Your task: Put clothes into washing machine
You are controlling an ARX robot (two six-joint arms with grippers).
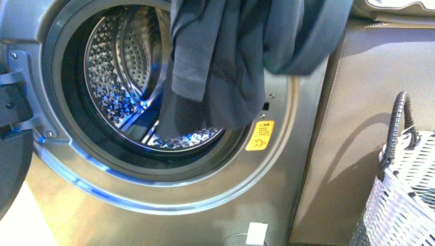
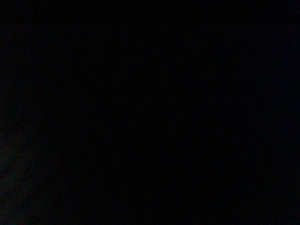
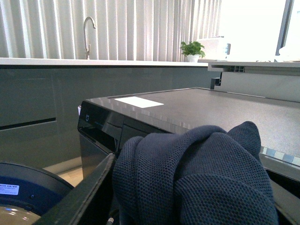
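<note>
One dark navy garment (image 1: 225,61) hangs from twelve o'clock across the washing machine's (image 1: 277,195) open porthole (image 1: 92,149), its lower end near four o'clock. The right claw (image 3: 197,178) grasps it, bunched. The left wrist view is dark, so I cannot tell the left claw's state.

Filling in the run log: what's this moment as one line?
garment: hanging across washing machine open doorway, right side | right gripper: holding bunched garment | left wrist view: dark
</note>
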